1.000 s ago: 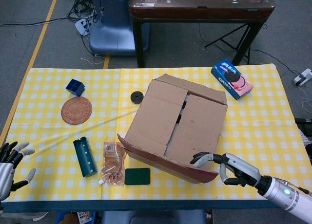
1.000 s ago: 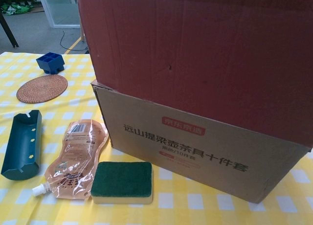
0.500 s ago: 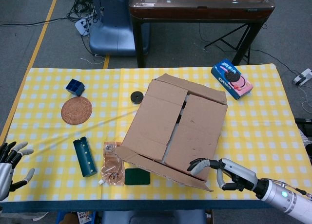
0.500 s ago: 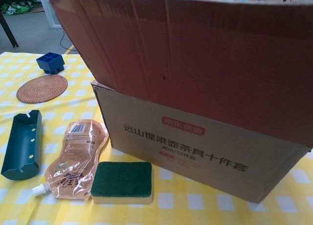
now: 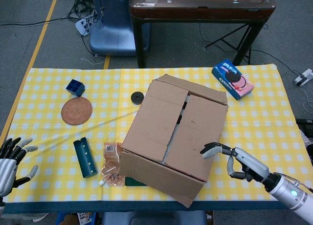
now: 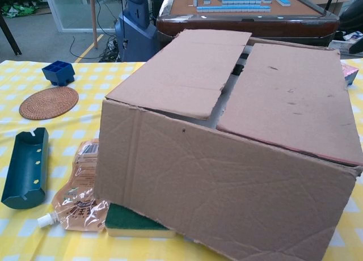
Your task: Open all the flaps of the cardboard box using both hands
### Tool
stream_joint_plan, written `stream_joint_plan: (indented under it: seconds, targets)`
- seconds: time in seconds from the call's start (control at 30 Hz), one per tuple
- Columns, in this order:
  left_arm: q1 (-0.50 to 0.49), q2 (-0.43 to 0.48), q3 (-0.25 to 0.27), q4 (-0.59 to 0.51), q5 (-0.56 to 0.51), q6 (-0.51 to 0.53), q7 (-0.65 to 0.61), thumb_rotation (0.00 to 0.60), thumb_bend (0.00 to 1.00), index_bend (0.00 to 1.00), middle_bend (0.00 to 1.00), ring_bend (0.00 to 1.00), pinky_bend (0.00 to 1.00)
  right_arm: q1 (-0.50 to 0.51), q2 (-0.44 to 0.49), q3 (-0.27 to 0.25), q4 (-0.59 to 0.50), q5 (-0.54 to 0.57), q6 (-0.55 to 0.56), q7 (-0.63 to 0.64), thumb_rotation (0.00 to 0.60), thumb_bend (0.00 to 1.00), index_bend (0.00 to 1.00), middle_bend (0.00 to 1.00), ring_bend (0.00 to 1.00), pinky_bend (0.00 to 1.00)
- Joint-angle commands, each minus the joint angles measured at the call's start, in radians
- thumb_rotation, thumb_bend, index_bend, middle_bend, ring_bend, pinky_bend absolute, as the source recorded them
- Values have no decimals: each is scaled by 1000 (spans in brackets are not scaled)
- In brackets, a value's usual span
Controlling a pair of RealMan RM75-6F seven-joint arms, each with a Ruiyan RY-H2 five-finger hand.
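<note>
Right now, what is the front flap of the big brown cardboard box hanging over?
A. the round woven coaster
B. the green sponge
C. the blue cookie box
B: the lowered front flap of the big brown cardboard box covers most of the green sponge, leaving only its near edge showing.

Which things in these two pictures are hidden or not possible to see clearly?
- Green sponge: mostly covered by the hanging front flap, both views.
- Box inside: hidden by the two top flaps.
- Left hand: cut by the head view's edge.
- Both hands: absent from chest view.
- Pouch print: too small.
</note>
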Motion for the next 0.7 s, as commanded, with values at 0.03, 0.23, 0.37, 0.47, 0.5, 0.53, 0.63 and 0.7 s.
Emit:
stream_joint_plan:
  seconds: [0.03,0.23,0.37,0.47,0.5,0.53,0.63,0.7]
  targets:
    - [-45,15,-15,-5,33,-34,-41,600,354,374,186,88,0,-75,33,41,-68,142,-14,-247,600,998,299,236,115,157]
    - [-167,2,-47,5,123,-103,-186,600,354,393,207,107,0,-136,61,73,-117,215,25,-378,600,972,299,236,115,157]
    - [-267,-2,-63,11,189,-171,-248,566,354,406,246,137,0,-158,80,89,-134,233,34,-377,600,968,299,236,115,157]
    - [-353,-3,-77,5,236,-235,-274,534,353,405,246,134,0,-175,89,104,-143,244,47,-384,600,968,299,236,115,157]
    - [-387,-7,-83,5,255,-259,-283,527,354,404,246,133,0,-181,91,109,-145,247,50,-386,600,968,299,236,115,157]
    - [-404,-10,-85,5,264,-271,-286,518,354,404,246,133,0,-184,93,111,-146,248,50,-386,600,968,299,236,115,157]
    - [-498,-31,-95,6,306,-343,-296,345,386,405,259,131,0,-193,106,117,-157,243,42,-349,600,968,299,236,115,157]
    - [-549,-48,-98,-3,319,-381,-321,235,444,420,277,128,0,-196,114,120,-157,238,36,-329,600,968,299,236,115,157]
